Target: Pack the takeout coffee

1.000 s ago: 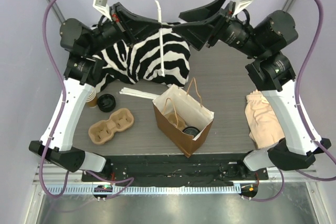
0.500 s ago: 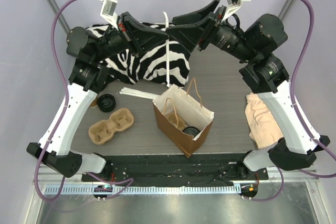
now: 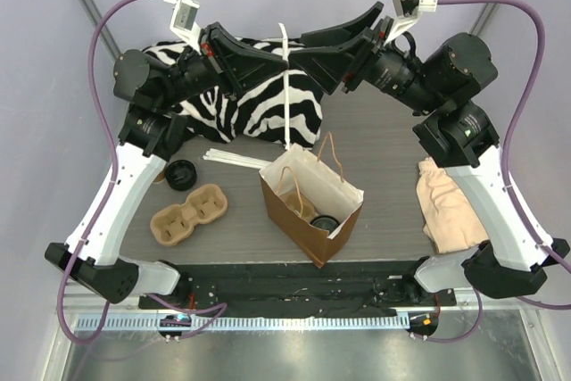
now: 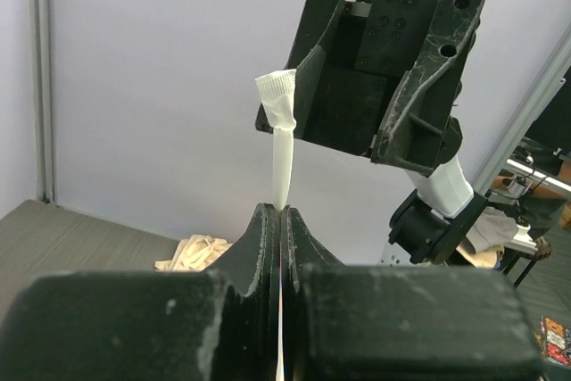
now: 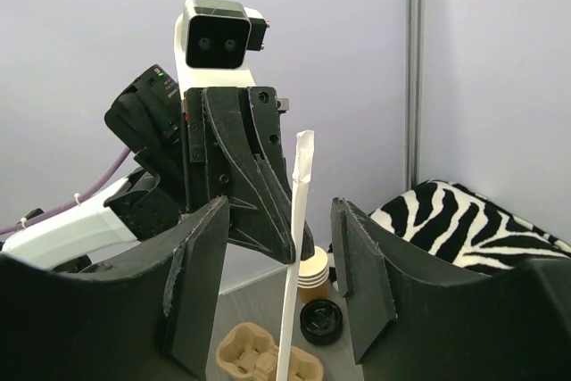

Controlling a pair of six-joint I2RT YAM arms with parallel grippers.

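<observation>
My left gripper (image 3: 282, 55) is raised above the back of the table and shut on a white paper-wrapped straw (image 3: 284, 86), which hangs upright. In the left wrist view the straw (image 4: 282, 158) rises out of the closed jaws (image 4: 280, 211). My right gripper (image 3: 302, 49) faces the left one. Its open jaws (image 5: 279, 207) stand either side of the straw (image 5: 299, 185), not touching it. The takeout coffee (image 3: 324, 221) shows only as a black lid inside the brown paper bag (image 3: 294, 207) at the table's front middle.
A zebra-print cloth (image 3: 259, 104) lies at the back. On the left are a cardboard cup carrier (image 3: 187, 211), a loose black lid (image 3: 181, 174) and stacked lidless cups (image 3: 156, 167). More wrapped straws (image 3: 234, 159) lie beside the bag. A beige cloth (image 3: 451, 207) lies at the right.
The left gripper has carried the straw slightly right. The right gripper's jaws have narrowed around the straw, and that arm has barely moved.
</observation>
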